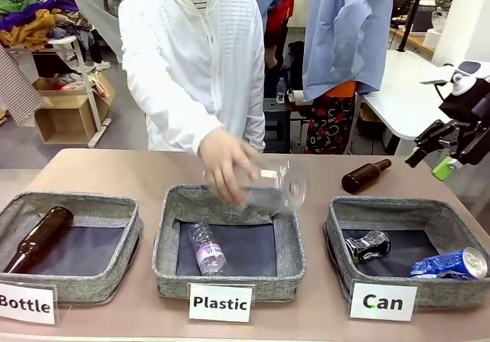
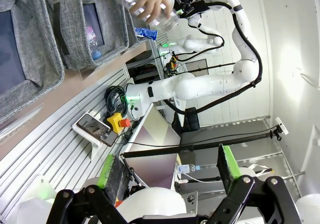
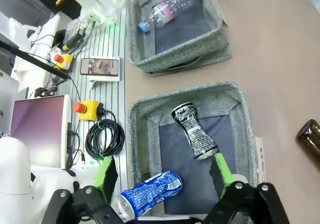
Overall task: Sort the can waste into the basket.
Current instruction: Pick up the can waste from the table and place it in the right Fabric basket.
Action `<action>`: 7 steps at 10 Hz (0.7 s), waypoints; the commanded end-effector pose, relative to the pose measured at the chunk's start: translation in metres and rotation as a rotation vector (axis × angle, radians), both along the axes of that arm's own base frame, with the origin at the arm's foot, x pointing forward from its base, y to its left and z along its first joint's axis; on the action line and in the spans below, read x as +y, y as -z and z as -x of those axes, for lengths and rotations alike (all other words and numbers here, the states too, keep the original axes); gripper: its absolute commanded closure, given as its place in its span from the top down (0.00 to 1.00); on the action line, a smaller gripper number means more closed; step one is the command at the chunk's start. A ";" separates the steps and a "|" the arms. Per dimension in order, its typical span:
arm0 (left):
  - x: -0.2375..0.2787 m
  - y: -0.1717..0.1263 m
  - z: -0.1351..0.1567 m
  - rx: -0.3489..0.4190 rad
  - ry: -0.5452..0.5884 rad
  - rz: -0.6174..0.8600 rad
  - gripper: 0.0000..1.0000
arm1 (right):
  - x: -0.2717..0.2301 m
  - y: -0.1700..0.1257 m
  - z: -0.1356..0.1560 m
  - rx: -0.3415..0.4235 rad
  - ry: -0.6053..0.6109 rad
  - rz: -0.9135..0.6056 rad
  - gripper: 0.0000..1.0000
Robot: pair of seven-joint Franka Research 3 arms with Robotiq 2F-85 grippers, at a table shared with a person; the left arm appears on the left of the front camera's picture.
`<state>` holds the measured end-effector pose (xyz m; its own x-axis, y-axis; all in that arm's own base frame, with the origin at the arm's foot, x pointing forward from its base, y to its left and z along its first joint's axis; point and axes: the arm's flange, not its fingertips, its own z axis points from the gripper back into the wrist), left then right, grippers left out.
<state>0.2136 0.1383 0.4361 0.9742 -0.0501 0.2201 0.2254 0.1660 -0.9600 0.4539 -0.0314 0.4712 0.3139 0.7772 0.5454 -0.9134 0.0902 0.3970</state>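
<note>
Tabletop (image 3: pixel 280 43), right claw (image 3: pixel 163 168) wide open, empty

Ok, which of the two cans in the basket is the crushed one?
The dark black-silver can, pinched in at its middle; it lies left of the intact blue can.

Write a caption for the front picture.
Blue can and crushed can lie in the Can basket; a person holds a clear bottle.

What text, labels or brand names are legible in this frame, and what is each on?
"Bottle": left white card, in front of the left basket.
"Plastic": middle white card, in front of the middle basket.
"Can": right white card, in front of the right basket.
Print on the blue can, the crushed dark can and the clear plastic bottle in the middle basket: too blurred to read.
</note>
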 end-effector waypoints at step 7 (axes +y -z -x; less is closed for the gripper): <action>0.000 -0.002 0.003 0.009 0.000 0.011 1.00 | -0.011 0.026 -0.065 0.459 0.793 -0.681 1.00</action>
